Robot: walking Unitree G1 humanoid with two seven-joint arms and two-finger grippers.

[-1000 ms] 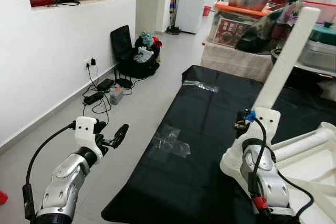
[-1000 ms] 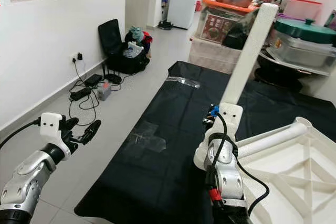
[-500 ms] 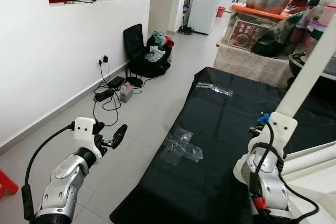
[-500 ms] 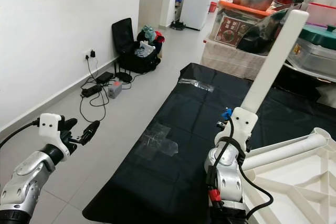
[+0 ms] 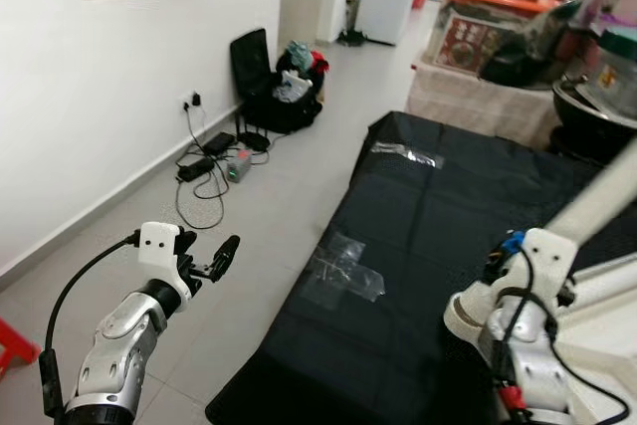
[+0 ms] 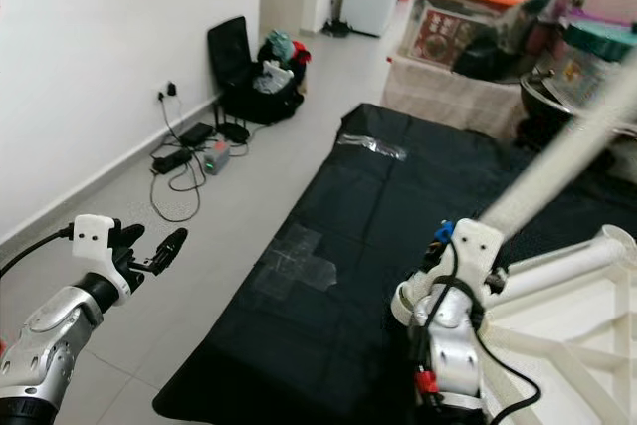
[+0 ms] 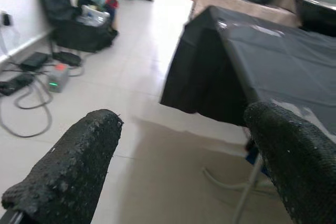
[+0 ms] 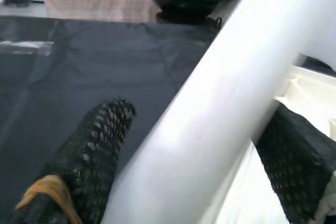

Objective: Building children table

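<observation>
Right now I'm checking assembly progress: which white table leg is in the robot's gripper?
The raised leg, slanting up to the right, clamped in the right gripper. The other leg lies horizontally on the white tabletop frame, beside that gripper.

You have a plain black cloth [image 6: 328, 276] on the worktop, white table leg [image 6: 557, 171], pale grey floor [image 5: 269, 206], black-fingered claws.

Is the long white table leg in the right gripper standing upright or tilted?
Tilted. The long white table leg slants up and away to the robot's right from the right gripper, whose black fingers close around it.
</observation>
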